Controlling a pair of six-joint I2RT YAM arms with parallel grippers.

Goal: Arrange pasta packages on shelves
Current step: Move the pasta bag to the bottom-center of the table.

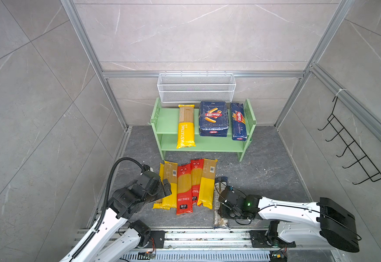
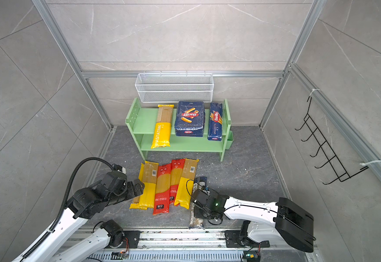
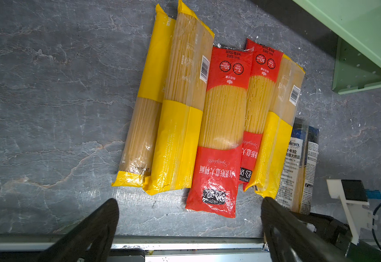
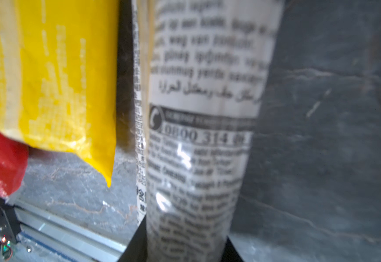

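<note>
Shelves (image 1: pixel 169 120), 12 o'clock: 3 top-tier pks (image 1: pixel 213 119) being stored. Floor pks (image 1: pixel 184 188), x5, being left unshelved. Clear bag (image 4: pixel 203 113), their 3 o'clock, being clamped by R gripper (image 1: pixel 221 205); L gripper (image 3: pixel 189 204) being held wide.

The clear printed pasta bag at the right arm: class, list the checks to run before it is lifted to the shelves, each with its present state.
1. Right gripper has its fingers on both sides of the clear bag: ok.
2. Grip near the bag's middle: no, nearer its front end.
3. Neighbouring yellow bag not resting on it: cannot tell.
4. Left gripper open, away from it: ok.
5. Bare room on the green shelves: ok.
</note>
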